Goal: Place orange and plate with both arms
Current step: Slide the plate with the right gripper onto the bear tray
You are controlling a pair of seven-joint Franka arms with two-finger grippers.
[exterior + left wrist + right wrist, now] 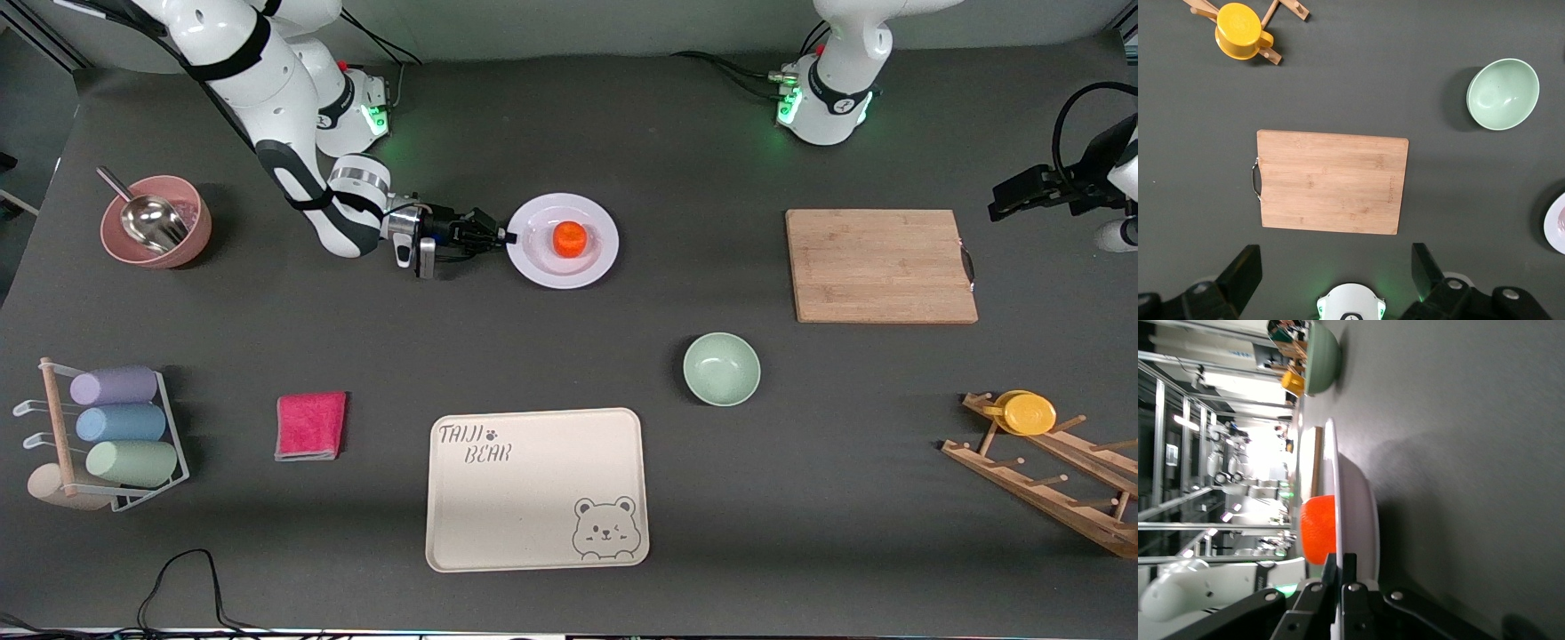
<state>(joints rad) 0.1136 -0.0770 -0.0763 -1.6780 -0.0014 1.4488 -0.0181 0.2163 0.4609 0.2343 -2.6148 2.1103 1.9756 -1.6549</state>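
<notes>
The orange (569,237) sits in the plate (597,265), the right gripper (508,237) pinches the plate's rim tight, and the left gripper (1331,277) waits wide open above the board (1331,181).

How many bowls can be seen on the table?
2. A pink bowl holding a metal scoop sits at the right arm's end of the table. A pale green bowl sits nearer the front camera than the cutting board. None seems hidden.
</notes>
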